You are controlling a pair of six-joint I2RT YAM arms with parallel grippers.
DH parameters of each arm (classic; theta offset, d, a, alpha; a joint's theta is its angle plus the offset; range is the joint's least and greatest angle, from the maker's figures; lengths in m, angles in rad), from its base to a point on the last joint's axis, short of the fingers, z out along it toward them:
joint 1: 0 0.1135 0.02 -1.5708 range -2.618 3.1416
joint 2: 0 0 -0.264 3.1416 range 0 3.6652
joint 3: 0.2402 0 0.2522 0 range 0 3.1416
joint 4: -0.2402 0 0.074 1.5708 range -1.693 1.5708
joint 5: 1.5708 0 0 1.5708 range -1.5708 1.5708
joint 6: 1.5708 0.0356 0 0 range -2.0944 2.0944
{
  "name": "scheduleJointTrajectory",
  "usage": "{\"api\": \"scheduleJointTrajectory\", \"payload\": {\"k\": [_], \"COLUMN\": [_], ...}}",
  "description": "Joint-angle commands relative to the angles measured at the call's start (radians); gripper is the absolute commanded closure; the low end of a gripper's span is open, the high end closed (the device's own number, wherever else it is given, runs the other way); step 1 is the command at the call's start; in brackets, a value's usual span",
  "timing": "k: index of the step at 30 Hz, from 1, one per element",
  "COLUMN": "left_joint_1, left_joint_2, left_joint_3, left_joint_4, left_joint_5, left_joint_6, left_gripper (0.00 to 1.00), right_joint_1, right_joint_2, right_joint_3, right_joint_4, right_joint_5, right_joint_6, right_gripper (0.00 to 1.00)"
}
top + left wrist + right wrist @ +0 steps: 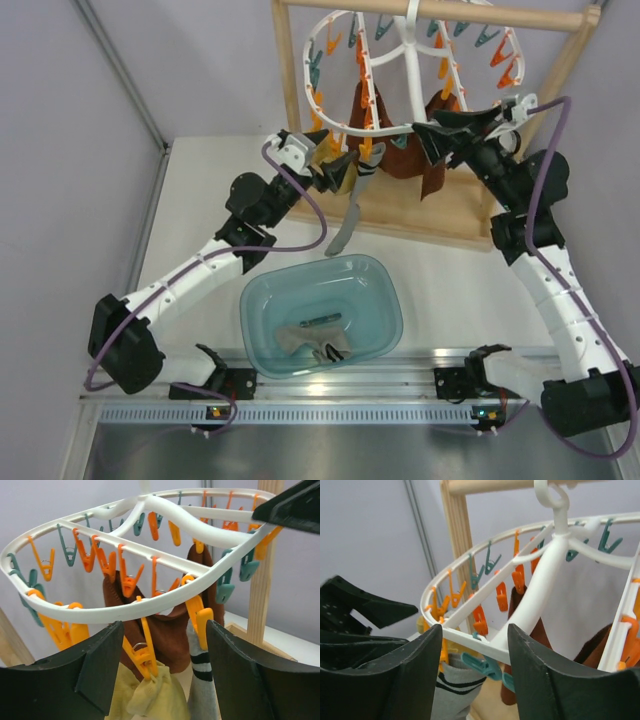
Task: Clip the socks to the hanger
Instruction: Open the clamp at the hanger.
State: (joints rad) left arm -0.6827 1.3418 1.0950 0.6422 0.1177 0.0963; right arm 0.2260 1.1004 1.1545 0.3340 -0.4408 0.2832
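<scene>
The white oval hanger [345,20] hangs from the wooden rack, with orange and teal clips. In the left wrist view a mustard-yellow sock [152,697] hangs from an orange clip [142,652], and a grey sock with a striped cuff [202,680] hangs from another orange clip beside it. My left gripper [160,665] is open, with its jaws on either side of both socks just below the ring [100,611]. My right gripper [475,660] is open, with the ring's front rim [485,647] between its jaws. The grey sock [452,690] hangs just behind. Both grippers [335,170] [440,135] are at the ring's near edge.
Dark brown socks [405,155] hang from the hanger's middle. A teal basin [395,300] stands on the table in front, with a grey striped sock [322,350] and a paler one in it. The wooden rack post [290,90] and its base [430,225] stand behind.
</scene>
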Motion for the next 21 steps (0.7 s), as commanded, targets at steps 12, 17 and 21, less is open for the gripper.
{"api": "scheduleJointTrajectory", "payload": {"k": [12,17,21], "left_joint_1": [0.106,0.13,0.163], "left_joint_2": [0.045,0.06,0.074], "left_joint_3": [0.1,0.123,0.14], "left_joint_4": [-0.041,-0.055,-0.053], "left_joint_5": [-0.055,-0.044,-0.029], "left_joint_6": [-0.047,-0.049,-0.05], "left_gripper": [0.29,0.29,0.29], "right_joint_1": [-0.085,-0.217,-0.378], "right_joint_2": [-0.218,-0.217,-0.188], "right_joint_3": [0.061,-0.03,-0.048], "right_joint_4": [-0.225,-0.239,-0.199], "right_joint_5": [0.237,0.1,-0.106], "right_joint_6": [-0.116,-0.174,-0.147], "right_gripper": [0.32,0.3,0.31]}}
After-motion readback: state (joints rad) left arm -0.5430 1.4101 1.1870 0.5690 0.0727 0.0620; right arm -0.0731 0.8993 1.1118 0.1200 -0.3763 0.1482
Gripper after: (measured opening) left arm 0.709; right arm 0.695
